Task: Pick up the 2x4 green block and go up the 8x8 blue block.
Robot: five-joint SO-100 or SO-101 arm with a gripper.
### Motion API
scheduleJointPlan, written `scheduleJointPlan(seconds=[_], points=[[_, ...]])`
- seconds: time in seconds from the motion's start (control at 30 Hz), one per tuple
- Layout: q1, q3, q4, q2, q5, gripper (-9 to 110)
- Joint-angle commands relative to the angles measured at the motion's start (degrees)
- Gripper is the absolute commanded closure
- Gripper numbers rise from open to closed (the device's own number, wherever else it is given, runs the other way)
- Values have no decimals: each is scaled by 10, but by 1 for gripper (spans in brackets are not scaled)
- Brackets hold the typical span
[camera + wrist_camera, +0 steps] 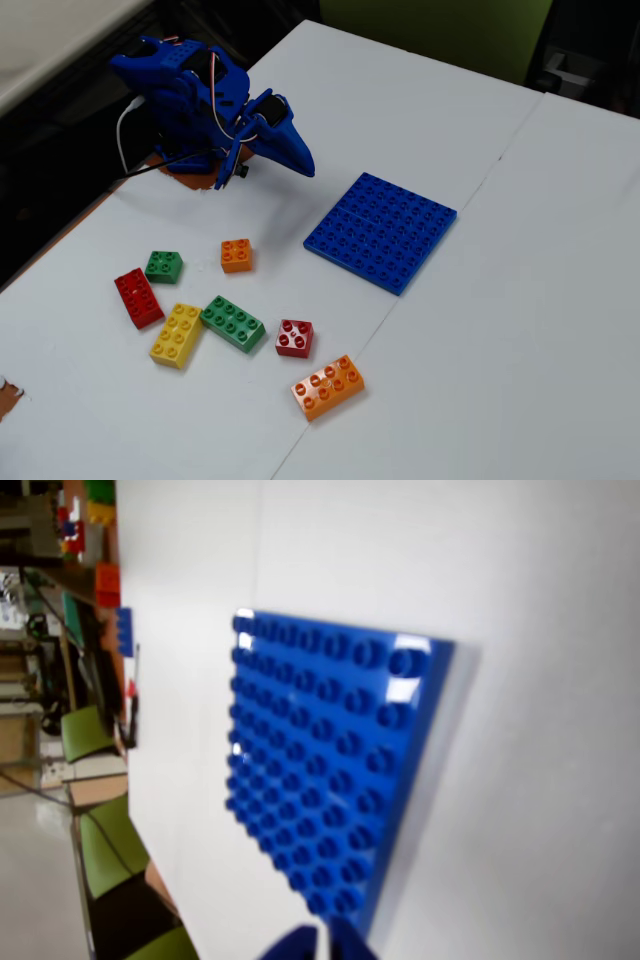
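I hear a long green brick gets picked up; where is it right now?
In the fixed view the 2x4 green block lies flat on the white table, lower left, between a yellow brick and a small red brick.

Wrist view | large flat square blue plastic studded baseplate [335, 770] lies on white table [540, 810], glare on its upper right studs | blue gripper fingertips [326, 944] just enter at bottom edge, tips close together, nothing between them | blurred coloured bricks [85, 520] at top left, at the table's far edge
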Motion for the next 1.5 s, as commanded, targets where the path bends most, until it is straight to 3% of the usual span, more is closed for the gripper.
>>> scheduleJointPlan(seconds=[0.0,0.63,0.77,0.93,1.07,1.27,1.47], points=[[-1,23,2,24,-3,101],[-13,23,2,24,-28,101],[-20,23,-13,24,-193,101],[-30,21,11,24,-608,101],[-15,21,84,24,-800,101],[11,-22,185,24,-915,101],[1,-164,338,-6,-914,101]])
